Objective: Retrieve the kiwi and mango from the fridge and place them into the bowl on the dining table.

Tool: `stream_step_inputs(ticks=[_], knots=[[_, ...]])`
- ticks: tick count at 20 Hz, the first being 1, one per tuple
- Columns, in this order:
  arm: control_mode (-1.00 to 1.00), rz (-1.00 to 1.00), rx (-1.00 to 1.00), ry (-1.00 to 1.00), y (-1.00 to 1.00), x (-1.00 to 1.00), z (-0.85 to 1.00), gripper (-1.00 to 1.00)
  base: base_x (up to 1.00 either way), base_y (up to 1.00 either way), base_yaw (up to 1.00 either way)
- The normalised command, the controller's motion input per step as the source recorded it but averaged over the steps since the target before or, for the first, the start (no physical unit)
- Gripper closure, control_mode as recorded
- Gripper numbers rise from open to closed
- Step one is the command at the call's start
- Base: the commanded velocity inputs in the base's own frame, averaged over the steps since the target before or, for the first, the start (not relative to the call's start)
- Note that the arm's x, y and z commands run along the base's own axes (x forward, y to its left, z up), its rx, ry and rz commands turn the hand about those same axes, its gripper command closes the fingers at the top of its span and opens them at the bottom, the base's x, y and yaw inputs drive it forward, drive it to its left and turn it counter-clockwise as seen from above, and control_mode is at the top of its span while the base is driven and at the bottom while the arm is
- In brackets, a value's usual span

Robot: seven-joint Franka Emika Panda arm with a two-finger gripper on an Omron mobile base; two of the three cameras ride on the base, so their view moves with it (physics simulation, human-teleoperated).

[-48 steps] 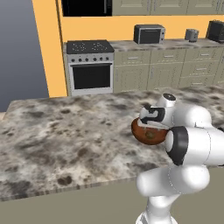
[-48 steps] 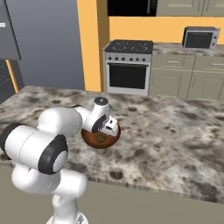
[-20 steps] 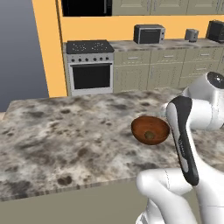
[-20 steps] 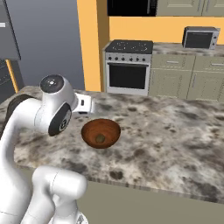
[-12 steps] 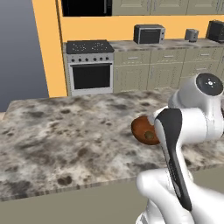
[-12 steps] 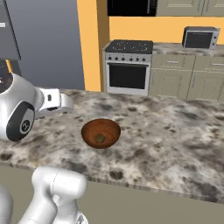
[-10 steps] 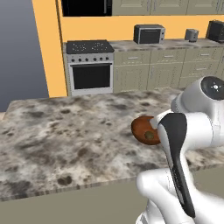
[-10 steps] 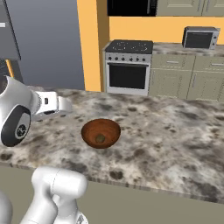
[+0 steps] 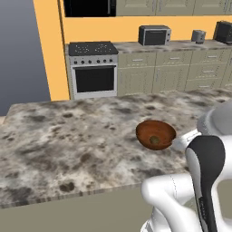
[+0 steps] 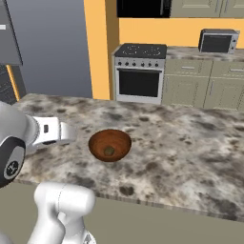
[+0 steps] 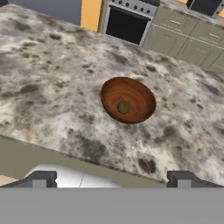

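Counter (image 9: 68, 140): large stone slab, mottled grey-brown, plain beige side along the near edge. Top bare apart from the bowl.

Back wall: run of beige cabinets (image 9: 181, 72) with a stone worktop, orange wall panel (image 10: 100, 47) to its left, grey wall further left. Stove (image 9: 94, 68) with black oven door stands at the left end of the cabinets. Microwave (image 9: 154, 35) on the worktop to the right of the stove; toaster (image 9: 198, 36) further right on the same worktop. All of these are well apart from the counter, across a strip of floor.

Fridge (image 10: 8, 52): dark grey edge at the far left of the right base view, well apart from the bowl.

Bowl (image 11: 128, 100): reddish-brown, upright on the counter, toward the near edge. Nothing stands between it and the hand camera.

Kiwi (image 11: 124, 106): small dull greenish-brown oval, lying at the bottom of the bowl, alone there.

Gripper (image 11: 111, 178): fingers spread wide, nothing between them. It hangs off the near edge of the counter, looking across and down at the bowl, clear of it.
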Motion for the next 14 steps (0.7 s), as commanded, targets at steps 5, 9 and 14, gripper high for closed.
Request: stream_step_inputs(ticks=[5,9,14], knots=[[-1.0,0.0,0.03,-0.03,-0.38,-0.03,0.0,-1.0,0.0,0.0,0.0],[1.0,0.0,0.03,0.0,-0.21,0.0,-0.01,-1.0,0.0,-0.09,0.0],[1.0,0.0,0.0,0.0,0.0,0.0,0.0,-1.0,0.0,-0.01,0.0]])
